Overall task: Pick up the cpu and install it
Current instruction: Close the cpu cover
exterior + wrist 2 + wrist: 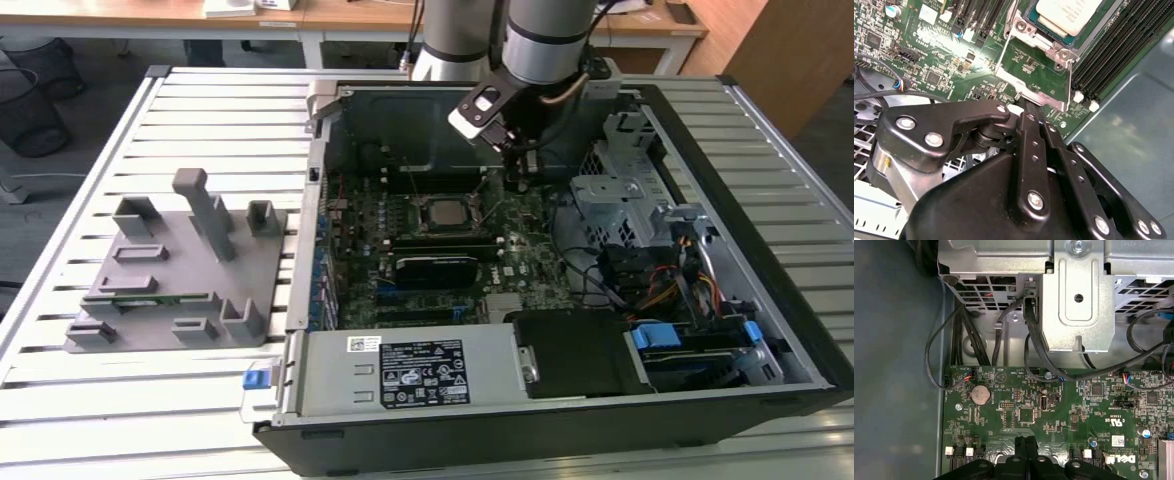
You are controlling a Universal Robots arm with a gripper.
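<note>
Hovering near the motherboard's (527, 230) corner in the exterior view, the gripper (523, 168) stands beside the cpu (445, 212), which is seated in its socket. In the second wrist view, its fingers (1029, 135) are pressed together and empty at the socket frame (1049, 100); pressure is best kept off the chip. In the first wrist view, the fingertips (1020, 447) are closed over the board.

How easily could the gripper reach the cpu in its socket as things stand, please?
Probably easily: the cpu lies face-up in its socket frame with nothing over it, and the gripper hangs close beside it above the motherboard. Its jaws are shut, so it would need to open first.
</note>
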